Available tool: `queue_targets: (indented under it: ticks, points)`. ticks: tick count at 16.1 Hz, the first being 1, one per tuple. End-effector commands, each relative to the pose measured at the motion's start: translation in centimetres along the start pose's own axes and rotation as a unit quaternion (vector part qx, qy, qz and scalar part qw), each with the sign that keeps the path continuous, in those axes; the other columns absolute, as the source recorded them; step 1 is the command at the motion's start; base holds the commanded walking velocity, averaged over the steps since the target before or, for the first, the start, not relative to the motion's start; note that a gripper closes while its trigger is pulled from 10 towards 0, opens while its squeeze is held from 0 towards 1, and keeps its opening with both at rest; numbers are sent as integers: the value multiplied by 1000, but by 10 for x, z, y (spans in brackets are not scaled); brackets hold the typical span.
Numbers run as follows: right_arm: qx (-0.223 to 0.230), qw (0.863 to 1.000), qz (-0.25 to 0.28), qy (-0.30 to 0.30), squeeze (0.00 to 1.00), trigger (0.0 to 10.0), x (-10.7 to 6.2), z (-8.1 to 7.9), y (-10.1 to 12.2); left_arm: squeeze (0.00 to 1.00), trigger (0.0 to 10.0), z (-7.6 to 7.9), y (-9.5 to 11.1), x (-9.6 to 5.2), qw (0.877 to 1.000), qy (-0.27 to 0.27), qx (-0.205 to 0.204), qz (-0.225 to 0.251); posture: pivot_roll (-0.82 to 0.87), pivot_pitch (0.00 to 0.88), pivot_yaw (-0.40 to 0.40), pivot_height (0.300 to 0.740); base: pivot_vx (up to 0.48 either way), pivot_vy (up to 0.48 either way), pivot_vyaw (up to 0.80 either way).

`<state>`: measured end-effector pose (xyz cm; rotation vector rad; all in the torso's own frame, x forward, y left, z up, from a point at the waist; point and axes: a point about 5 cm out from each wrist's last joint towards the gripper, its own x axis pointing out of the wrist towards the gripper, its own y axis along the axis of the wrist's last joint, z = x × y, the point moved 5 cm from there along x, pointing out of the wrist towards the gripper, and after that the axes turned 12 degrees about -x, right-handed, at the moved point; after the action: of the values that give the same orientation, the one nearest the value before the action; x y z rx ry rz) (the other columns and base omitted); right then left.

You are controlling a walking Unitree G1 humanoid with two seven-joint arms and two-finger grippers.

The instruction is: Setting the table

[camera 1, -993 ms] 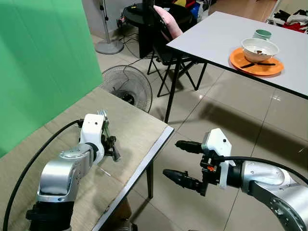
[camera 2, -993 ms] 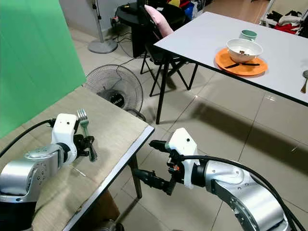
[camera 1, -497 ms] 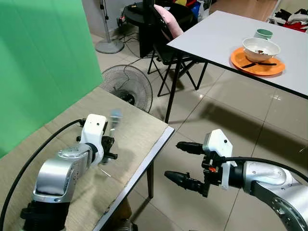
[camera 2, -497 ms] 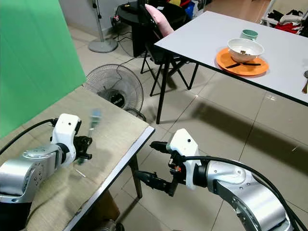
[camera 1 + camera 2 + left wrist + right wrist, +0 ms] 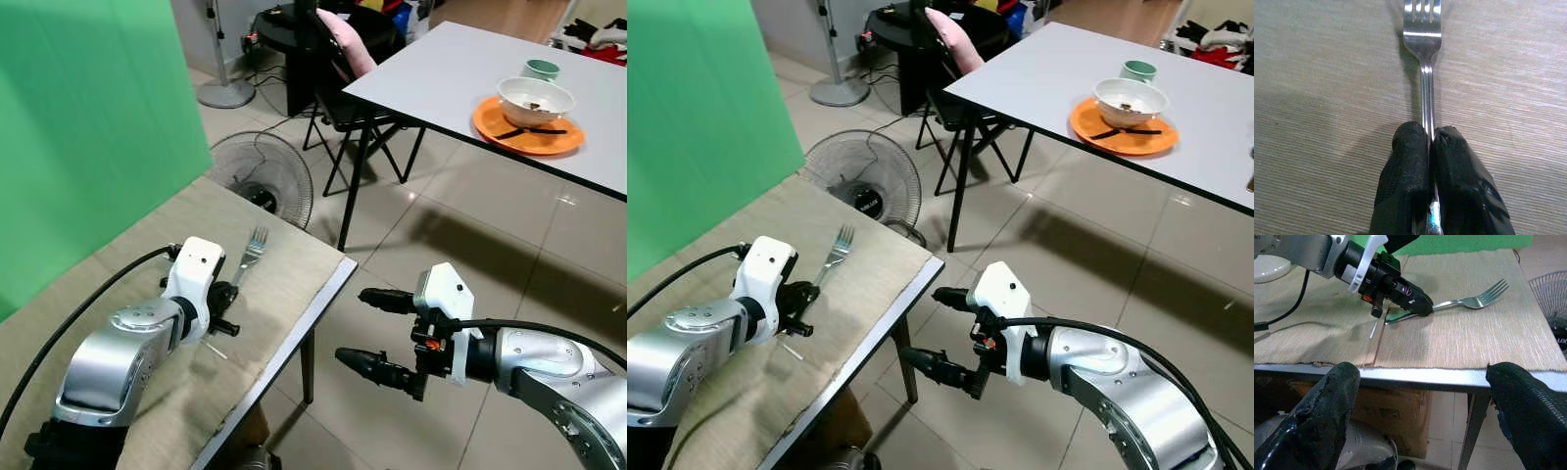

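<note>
On the woven mat, my L gripper is pinched tight on the fork handle; the tines stick out straight ahead of the fingertips, fork lying flat near the table edge. R gripper hovers over the floor w/ fingers spread wide, nothing in it.

Head stereo pair: high, looking forward and down, wide; both show the mat table, floor, far white table. Left wrist camera: very close, looking along its fingers down at the mat. Right wrist camera: low off the table edge, facing back at the fork.
</note>
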<state>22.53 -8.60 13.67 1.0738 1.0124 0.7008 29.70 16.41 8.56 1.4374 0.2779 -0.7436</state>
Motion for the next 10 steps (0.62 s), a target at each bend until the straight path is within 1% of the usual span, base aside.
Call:
queue_targets:
  ticks: [1,4,6,7,8,9,10]
  points:
    - [2,1000,8,-24,0,10000,-3,8,2,0,0,6,15,-9,999,-18,-6,44,-19,24,31,740,0,0,0]
    - [6,999,15,-38,0,10000,-3,11,4,0,0,6,27,-18,996,-26,-7,88,-22,18,30,740,0,0,0]
    - [5,999,17,-41,0,10000,-2,12,5,0,0,7,32,-20,994,-34,-11,105,-23,13,30,740,0,0,0]
    - [11,998,27,-58,0,10000,-1,15,8,0,0,11,42,-25,988,-45,-21,143,-28,8,32,740,0,0,0]
    - [21,996,31,-78,0,10000,0,19,9,0,0,17,51,-32,981,-62,-25,180,-34,5,37,740,0,0,0]
    - [26,993,32,-108,0,10000,1,24,8,0,0,25,61,-40,972,-77,-17,219,-37,2,38,740,0,0,0]
    - [28,988,31,-149,0,10000,2,32,7,0,8863,36,68,-48,964,-86,-6,253,-40,0,40,740,0,0,0]
